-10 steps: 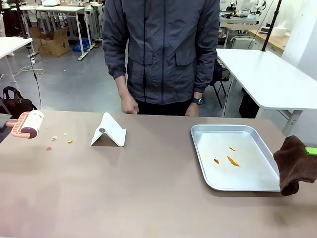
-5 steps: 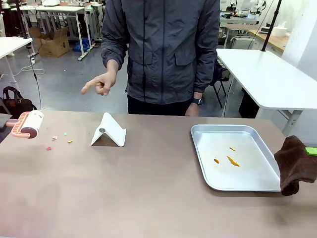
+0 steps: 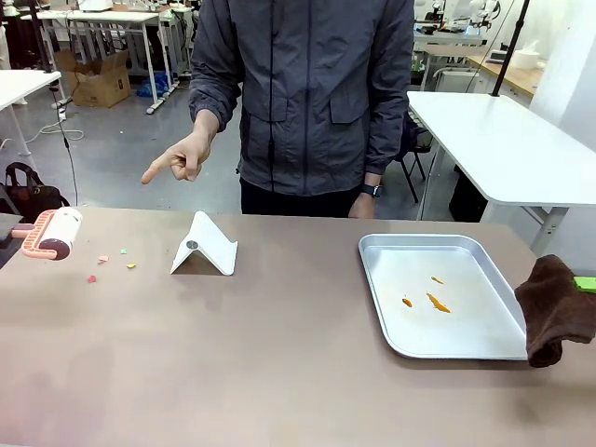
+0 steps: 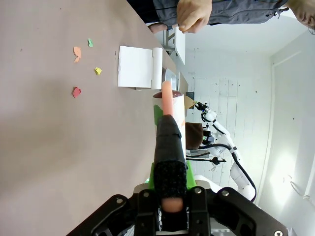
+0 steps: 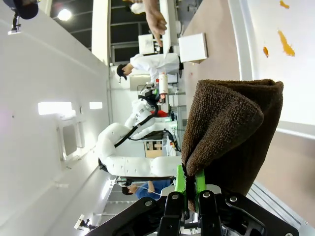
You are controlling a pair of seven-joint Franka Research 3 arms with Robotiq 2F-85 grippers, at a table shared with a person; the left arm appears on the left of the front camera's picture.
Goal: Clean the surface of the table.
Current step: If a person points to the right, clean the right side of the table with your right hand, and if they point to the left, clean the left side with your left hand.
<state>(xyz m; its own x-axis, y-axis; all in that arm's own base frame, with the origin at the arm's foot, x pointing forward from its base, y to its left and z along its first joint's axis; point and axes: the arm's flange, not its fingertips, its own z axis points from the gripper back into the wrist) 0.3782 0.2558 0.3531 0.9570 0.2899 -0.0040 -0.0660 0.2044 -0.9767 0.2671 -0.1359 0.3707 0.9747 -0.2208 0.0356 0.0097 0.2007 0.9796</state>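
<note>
The brownish table (image 3: 279,363) carries a few small coloured scraps (image 3: 112,264) near its left end. Just left of them, a lint roller (image 3: 53,233) with a pink handle and white roll hovers over the table edge. My left gripper (image 4: 168,129) is shut on its handle (image 4: 167,101); the scraps (image 4: 78,51) lie ahead on the table (image 4: 44,147). At the right edge my right gripper (image 5: 189,183) is shut on a folded brown cloth (image 5: 231,128) (image 3: 557,309), which hangs beside the tray. A person's hand (image 3: 179,158) points down and left.
A silver metal tray (image 3: 466,349) with several orange bits (image 3: 434,302) lies at the right. A folded white card stand (image 3: 205,246) sits behind the middle-left. The person stands at the far edge. White tables stand beyond.
The person's hand has risen from the far table edge and now points out to the left. Both grippers and what they hold have stayed put.
</note>
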